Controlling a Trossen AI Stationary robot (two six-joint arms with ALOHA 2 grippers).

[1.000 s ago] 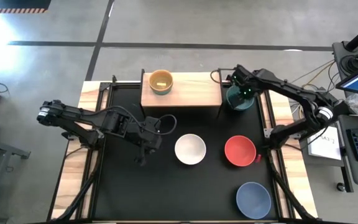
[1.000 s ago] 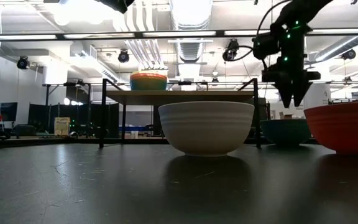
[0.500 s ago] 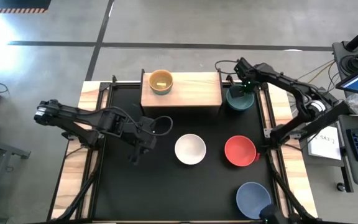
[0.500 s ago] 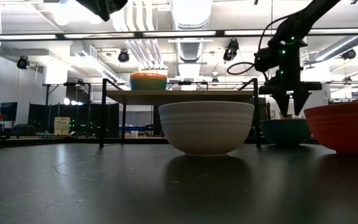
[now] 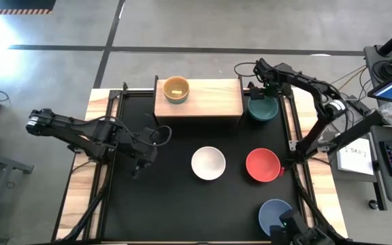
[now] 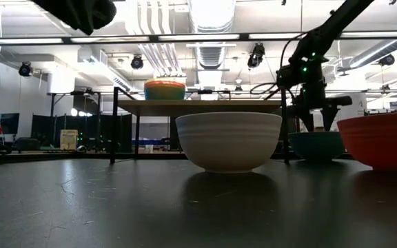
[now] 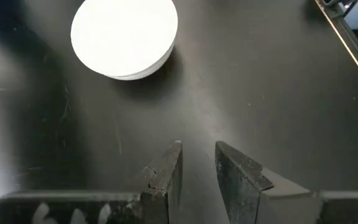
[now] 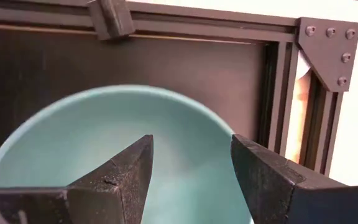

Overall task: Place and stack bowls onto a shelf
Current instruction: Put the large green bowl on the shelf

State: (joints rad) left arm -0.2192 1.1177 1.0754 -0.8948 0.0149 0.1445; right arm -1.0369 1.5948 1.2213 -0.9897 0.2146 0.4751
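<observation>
The light-wood shelf (image 5: 206,102) stands at the table's far edge and carries a stack of small bowls (image 5: 176,89), yellow on the inside; the stack also shows in the low view (image 6: 165,89). A teal bowl (image 5: 263,110) rests on the table just right of the shelf. White (image 5: 208,163), red (image 5: 263,165) and periwinkle-blue (image 5: 276,216) bowls rest on the table. My right gripper (image 8: 191,149) is open above the teal bowl's far part (image 8: 123,124); I see no contact. My left gripper (image 7: 197,155) hovers over bare table at the left, its fingers a narrow gap apart and empty.
The shelf's right two thirds (image 5: 216,95) are bare wood. Dark frame rails (image 5: 292,129) run along the table's right side, close to the teal bowl. The black table between the left gripper and the white bowl (image 7: 124,37) is free.
My right gripper has gone toward the table's far edge and down to just over the teal bowl, staying open. My left arm has drawn back toward the table's left edge, away from the shelf and the white bowl. No bowl has moved.
</observation>
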